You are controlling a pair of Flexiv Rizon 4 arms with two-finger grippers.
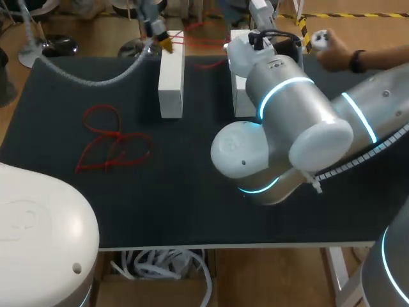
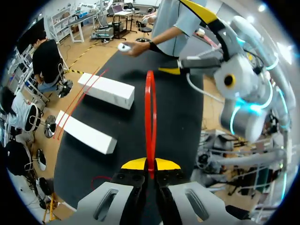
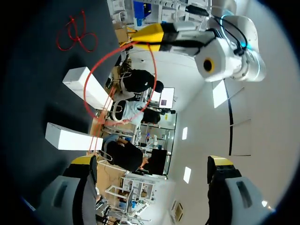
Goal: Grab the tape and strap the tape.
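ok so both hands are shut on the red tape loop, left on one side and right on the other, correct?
Not quite. The right hand is open and holds nothing: the right wrist view shows it spread wide, with the red tape loop well ahead of it. The left hand is shut on the loop, as you said.

Dark surface (image 1: 192, 198) with two white blocks and loose red tape lying on it.
Two long white blocks lie near the far edge, parallel and apart: the left block (image 1: 171, 80) in full view, the right block (image 1: 240, 99) partly hidden. A tangle of red tape (image 1: 112, 142) lies flat toward the left side, well apart from both blocks.
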